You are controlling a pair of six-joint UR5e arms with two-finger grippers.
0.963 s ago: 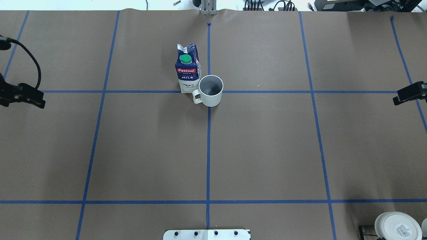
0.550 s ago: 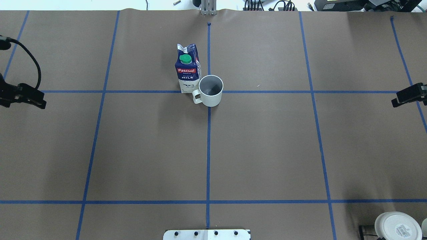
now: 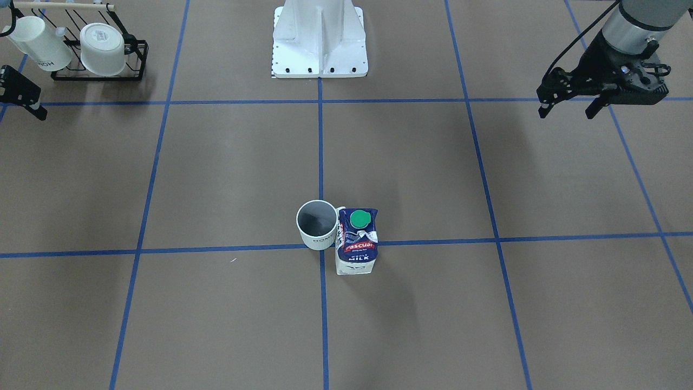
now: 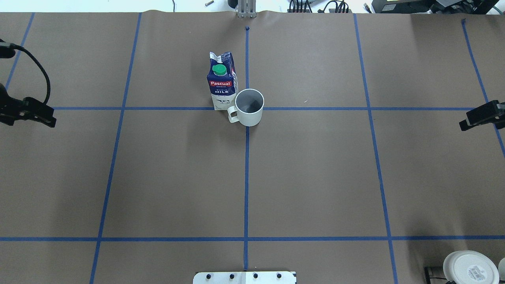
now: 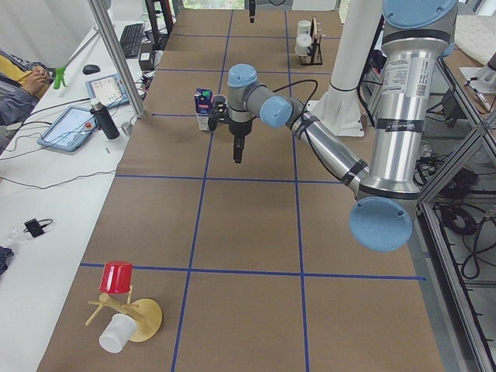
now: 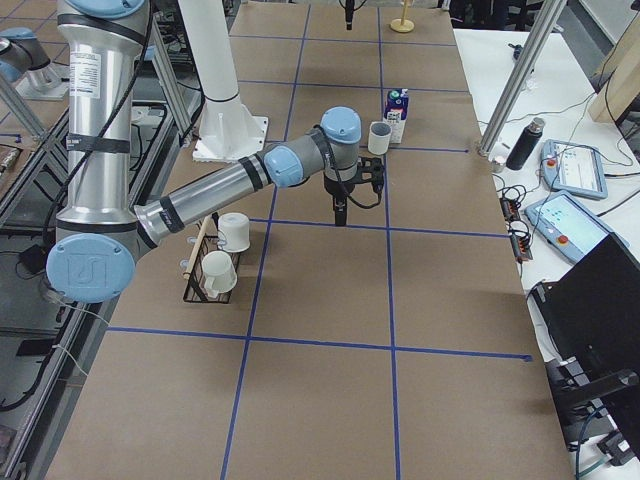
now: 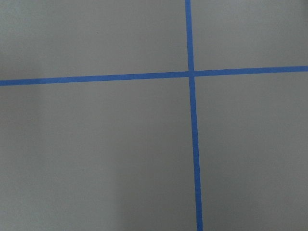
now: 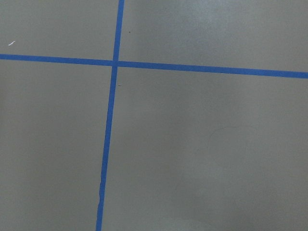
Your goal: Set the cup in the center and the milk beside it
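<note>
The cup (image 4: 249,106), a white mug with a grey inside, stands upright where the blue tape lines cross at the table's middle; the front view shows it too (image 3: 316,225). The milk (image 4: 222,81), a dark-blue and white carton with a green cap, stands upright against the cup on the robot's left side (image 3: 356,241). My left gripper (image 3: 566,111) hangs open and empty far off at the table's left, above bare paper (image 4: 39,116). My right gripper (image 4: 475,120) hangs far off at the right; it looks open, with one finger (image 3: 38,108) showing.
A black wire rack (image 3: 97,54) with two tipped white mugs stands near the robot's right side. The white robot base (image 3: 319,43) is at the near edge. A wooden stand with a red cup (image 5: 120,306) is at the table's left end.
The left gripper has drifted slightly inward, and the right gripper has moved slightly inward and down in the overhead view. The cup and the milk have not moved.
</note>
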